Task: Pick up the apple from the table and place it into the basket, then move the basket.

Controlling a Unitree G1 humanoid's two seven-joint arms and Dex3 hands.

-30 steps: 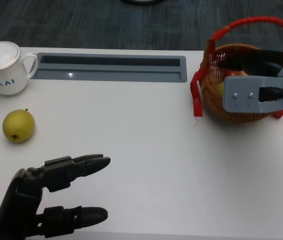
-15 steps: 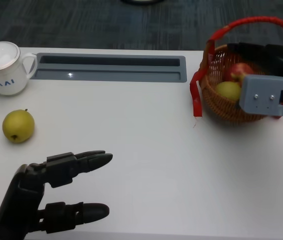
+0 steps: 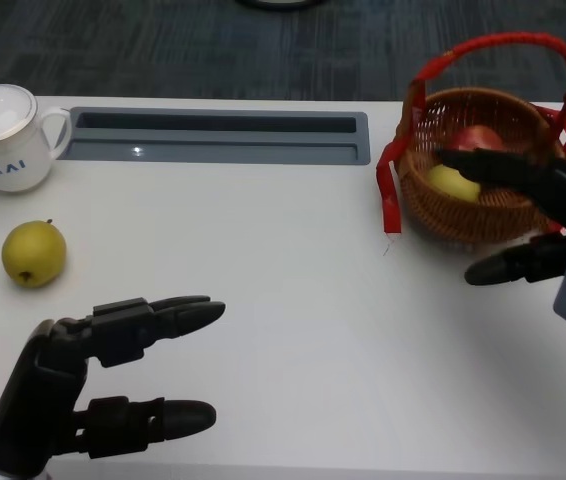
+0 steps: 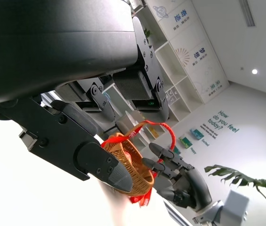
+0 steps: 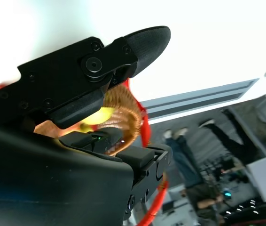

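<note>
A red apple (image 3: 475, 138) lies inside the woven basket (image 3: 431, 205) at the table's far right, beside a yellow-green fruit (image 3: 450, 182). The basket has a red-wrapped handle (image 3: 493, 42) arching over it. My right hand (image 3: 533, 215) hovers just outside the basket's near right rim, fingers spread and holding nothing; its upper fingers still reach across the rim. The left hand (image 3: 103, 390) floats over the near left of the table, fingers apart and empty. In the left wrist view the basket (image 4: 128, 160) and the right hand (image 4: 180, 176) show side by side. The right wrist view shows the basket (image 5: 123, 120) beyond the fingers (image 5: 100, 70).
A yellow-green pear (image 3: 34, 254) sits on the table at the left. Behind it stands a white lidded cup (image 3: 1, 136). A grey recessed channel (image 3: 218, 137) runs along the back of the table. A red ribbon (image 3: 391, 195) hangs down the basket's left side.
My right hand has pulled out of the basket, back toward me and to the right, leaving the apple inside. The left hand has barely moved.
</note>
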